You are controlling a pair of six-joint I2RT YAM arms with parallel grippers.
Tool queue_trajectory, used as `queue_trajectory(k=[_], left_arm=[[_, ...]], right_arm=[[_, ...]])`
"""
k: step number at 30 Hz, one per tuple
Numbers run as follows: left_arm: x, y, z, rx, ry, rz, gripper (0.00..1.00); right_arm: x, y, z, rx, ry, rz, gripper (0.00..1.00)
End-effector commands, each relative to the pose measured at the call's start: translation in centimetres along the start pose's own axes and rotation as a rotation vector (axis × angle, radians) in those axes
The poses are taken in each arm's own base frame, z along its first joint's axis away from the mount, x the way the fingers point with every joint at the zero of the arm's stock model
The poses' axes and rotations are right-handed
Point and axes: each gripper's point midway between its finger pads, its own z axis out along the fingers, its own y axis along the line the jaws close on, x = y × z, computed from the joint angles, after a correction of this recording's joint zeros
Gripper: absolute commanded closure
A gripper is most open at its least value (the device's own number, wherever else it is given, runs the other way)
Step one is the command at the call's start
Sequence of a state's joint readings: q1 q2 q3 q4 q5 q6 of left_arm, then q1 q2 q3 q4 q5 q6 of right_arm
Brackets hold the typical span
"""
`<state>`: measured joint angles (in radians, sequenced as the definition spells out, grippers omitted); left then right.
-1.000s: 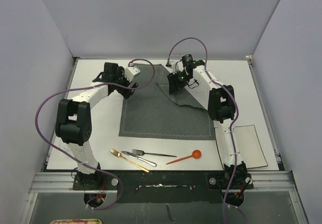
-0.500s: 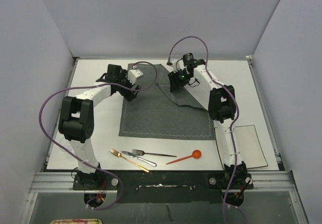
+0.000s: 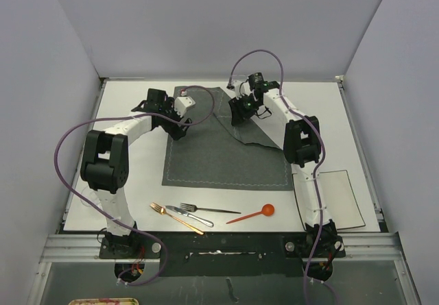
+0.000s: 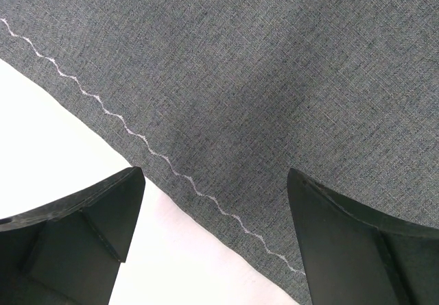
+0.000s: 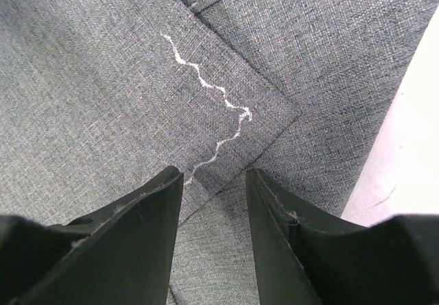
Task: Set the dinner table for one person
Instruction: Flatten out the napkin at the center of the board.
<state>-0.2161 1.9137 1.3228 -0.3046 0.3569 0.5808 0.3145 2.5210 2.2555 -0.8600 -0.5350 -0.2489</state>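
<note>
The right gripper [image 5: 212, 175] hangs over the far right part of the placemat [image 3: 219, 157]. Its jaws stand partly apart, and no cloth shows clamped between them. The point of the folded corner [image 5: 226, 113] lies just ahead of the gap. The left gripper [image 4: 214, 181] hovers over the far left edge of the same mat, jaws spread wide, one finger over the bare desk [image 3: 137, 175] and the other over the cloth.

**Step in hand.** By my reading, the mat is being laid out flat. Its far right corner is doubled back onto the mat, so the first item of the setting is not finished.

**Next move.** The right gripper needs to close on the upper layer of the fold only. It then needs to carry that layer outward, toward the far right, until the corner lies flat. The left gripper is placed to pin or hold the opposite edge so the mat does not slide. Which of the two it will do cannot be told.

**The desk.** It lies flat and face up beneath everything. Its long axis appears to run left to right across the front of both arms. The mat sits near its middle. The plate [image 3: 336, 199] lies at the near left, and the cutlery [image 3: 195, 212] and orange spoon [image 3: 252, 214] lie along the near edge, all off the mat.
</note>
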Motion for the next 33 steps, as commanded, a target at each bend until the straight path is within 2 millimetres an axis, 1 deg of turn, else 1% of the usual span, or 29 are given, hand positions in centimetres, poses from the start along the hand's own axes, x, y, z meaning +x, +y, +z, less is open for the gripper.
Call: queue_trajectory(k=[1,8,14,20,23,27,33], left_arm=[[-1.5,0.3,0.3,0.016,-0.042,0.017,0.15],[-1.2,0.1,0.4,0.02,-0.033,0.024,0.15],[-1.1,-0.1,0.6,0.027,-0.027,0.03,0.16],[-1.0,-0.2,0.7,0.031,-0.023,0.034,0.16],[-0.8,-0.2,0.9,0.034,-0.021,0.034,0.16],[-0.6,-0.4,1.1,0.039,-0.018,0.033,0.16],[-0.3,-0.4,1.2,0.04,-0.018,0.037,0.16]], right_arm=[[-1.2,-0.5,0.5,-0.006,-0.044,-0.008,0.57],[-0.9,-0.4,0.8,-0.009,-0.035,-0.005,0.58],[-0.8,0.0,1.2,-0.023,-0.029,-0.008,0.68],[-0.6,0.4,1.6,-0.036,-0.02,-0.018,0.72],[-0.8,0.8,1.7,-0.039,-0.018,-0.029,0.72],[-1.1,1.5,1.8,-0.024,-0.002,-0.07,0.68],[-0.9,2.4,2.3,0.004,0.039,-0.121,0.67]])
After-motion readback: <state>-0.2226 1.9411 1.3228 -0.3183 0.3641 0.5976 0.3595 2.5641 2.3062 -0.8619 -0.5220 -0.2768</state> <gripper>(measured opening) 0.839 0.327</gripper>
